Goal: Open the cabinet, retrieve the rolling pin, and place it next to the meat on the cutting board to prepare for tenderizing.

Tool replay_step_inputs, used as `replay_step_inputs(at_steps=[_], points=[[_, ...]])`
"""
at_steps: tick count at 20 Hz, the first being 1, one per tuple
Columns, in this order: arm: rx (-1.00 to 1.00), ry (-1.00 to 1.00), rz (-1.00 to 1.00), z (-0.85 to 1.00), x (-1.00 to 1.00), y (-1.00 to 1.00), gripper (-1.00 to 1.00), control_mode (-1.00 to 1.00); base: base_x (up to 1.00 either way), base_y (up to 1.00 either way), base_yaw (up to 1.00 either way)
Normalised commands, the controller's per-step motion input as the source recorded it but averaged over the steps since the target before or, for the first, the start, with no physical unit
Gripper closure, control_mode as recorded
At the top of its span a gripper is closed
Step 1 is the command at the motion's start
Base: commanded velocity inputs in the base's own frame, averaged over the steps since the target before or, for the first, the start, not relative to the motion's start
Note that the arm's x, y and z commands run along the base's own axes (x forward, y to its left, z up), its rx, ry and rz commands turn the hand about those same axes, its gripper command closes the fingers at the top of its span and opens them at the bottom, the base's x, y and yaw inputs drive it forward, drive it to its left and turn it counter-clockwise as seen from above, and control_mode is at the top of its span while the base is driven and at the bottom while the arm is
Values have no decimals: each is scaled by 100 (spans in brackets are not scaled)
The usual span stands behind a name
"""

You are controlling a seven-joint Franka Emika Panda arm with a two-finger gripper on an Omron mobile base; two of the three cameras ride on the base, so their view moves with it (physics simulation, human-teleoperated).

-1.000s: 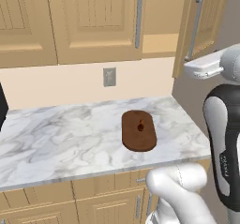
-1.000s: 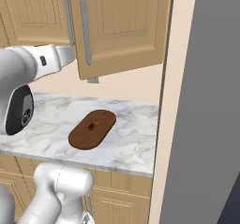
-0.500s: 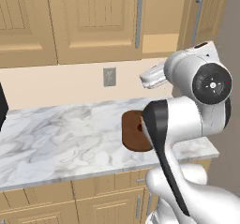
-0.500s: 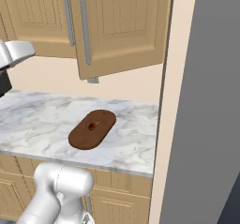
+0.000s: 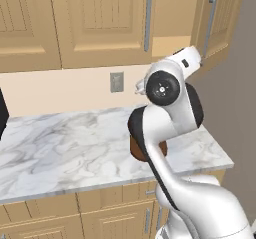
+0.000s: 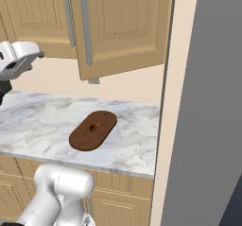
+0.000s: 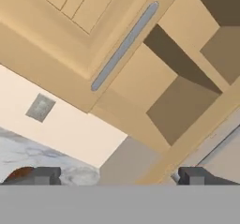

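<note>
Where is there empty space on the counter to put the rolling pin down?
The marble counter is bare to the left of the cutting board, back to the wall. A narrower bare strip runs between the board and the tall side panel. The board itself is mostly free; only the small meat sits near its middle.

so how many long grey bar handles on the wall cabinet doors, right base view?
2. One handle on the closed left door, one handle on the swung-open right door of the cabinet. More doors may lie beyond the left edge.
</note>
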Motion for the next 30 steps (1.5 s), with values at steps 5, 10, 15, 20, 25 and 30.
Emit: replay_step_inputs(at_steps=[5,10,15,20,25,30], points=[[-14,2,-13,-17,69,-8,-100,-100,0,0,0],[-10,4,-9,-9,64,-20,-100,-100,0,0,0],[-5,7,-6,-4,65,-26,-100,-100,0,0,0],[-2,7,-4,-4,59,-30,-100,-100,0,0,0],[0,4,-6,-14,16,-36,-100,-100,0,0,0],[0,1,-12,-28,-13,-48,-100,-100,0,0,0]])
